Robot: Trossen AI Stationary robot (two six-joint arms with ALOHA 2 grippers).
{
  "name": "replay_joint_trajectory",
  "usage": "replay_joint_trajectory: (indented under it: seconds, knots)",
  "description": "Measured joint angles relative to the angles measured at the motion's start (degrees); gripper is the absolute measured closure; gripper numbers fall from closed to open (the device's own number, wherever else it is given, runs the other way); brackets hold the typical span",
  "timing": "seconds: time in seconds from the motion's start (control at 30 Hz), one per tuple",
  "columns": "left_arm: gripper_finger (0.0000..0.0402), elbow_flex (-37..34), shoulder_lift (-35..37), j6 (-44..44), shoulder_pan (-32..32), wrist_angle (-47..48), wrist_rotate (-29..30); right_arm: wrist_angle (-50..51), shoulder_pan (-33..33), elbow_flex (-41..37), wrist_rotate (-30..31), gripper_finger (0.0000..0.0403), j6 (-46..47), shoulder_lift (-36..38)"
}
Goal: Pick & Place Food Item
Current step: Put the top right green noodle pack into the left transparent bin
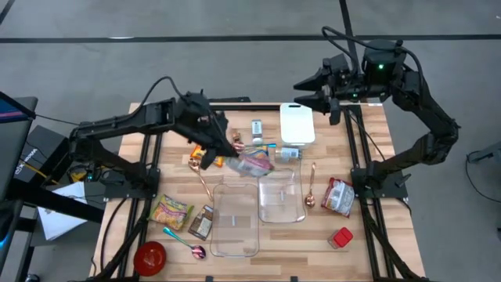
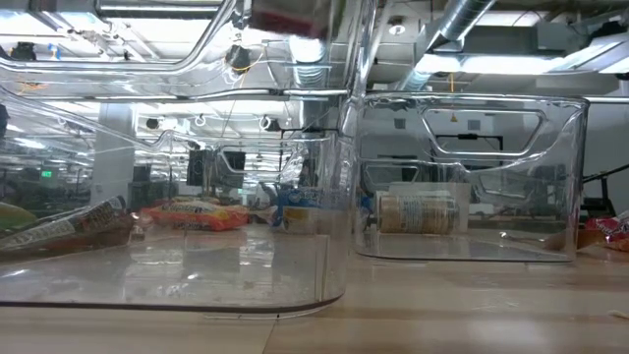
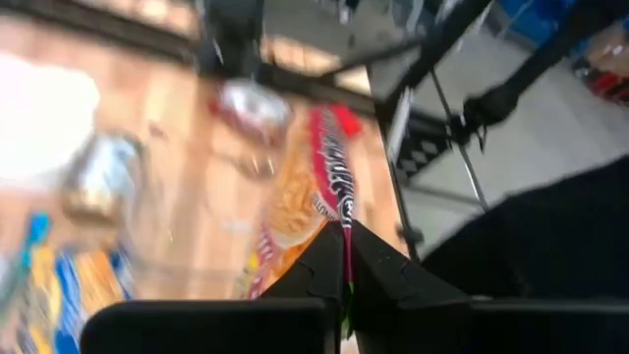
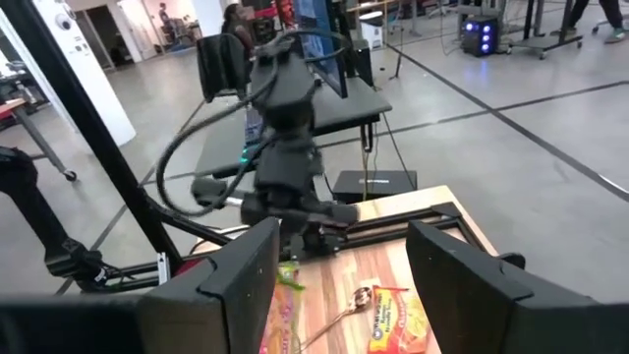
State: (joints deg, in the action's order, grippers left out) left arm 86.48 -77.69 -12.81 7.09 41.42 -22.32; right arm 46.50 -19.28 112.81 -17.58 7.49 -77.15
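The left hand (image 1: 221, 153) hangs over the middle of the worktop (image 1: 368, 235), its fingers pressed together on one end of a snack packet (image 1: 252, 164). The packet sticks out from the hand, lifted, above the far rim of the two clear containers. In the left wrist view the two dark fingers (image 3: 324, 270) meet on the packet (image 3: 314, 187), whose wrapper shows orange, red and white.

The left clear container (image 1: 235, 223) and the right clear container (image 1: 279, 196) sit side by side in the middle of the worktop, the left one reaching closer to the near edge.

The right hand (image 1: 309, 88) hovers beyond the far right corner of the worktop, fingers apart and holding nothing. A white cutting board (image 1: 297, 123) lies near the far edge, just beside it.

A copper spoon (image 1: 310, 188) lies right of the containers, and a red-and-white bag (image 1: 338, 197) lies near the right edge. A red bowl (image 1: 150, 257) sits at the near left corner, with a yellow packet (image 1: 172, 211) between it and the containers.
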Motion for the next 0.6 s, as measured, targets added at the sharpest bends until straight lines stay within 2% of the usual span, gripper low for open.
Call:
replay_joint_trajectory:
  seconds: [0.23, 0.47, 0.6]
  knots:
    - [0.0401, 0.0, 0.0, -4.0, -4.8, 10.1, -0.1, 2.4, -1.1, 0.0, 0.0, 0.0185, 0.0, 0.0]
    - [0.0401, 0.0, -1.7, -10.0, -8.4, 13.3, 0.0, 3.3, -1.0, 0.0, -0.2, 0.0185, 1.5, 0.0]
    - [0.0401, -0.4, -4.4, -10.2, -11.2, 14.4, 0.1, 4.8, 0.1, 0.0, -0.1, 0.0185, 2.5, 0.0]
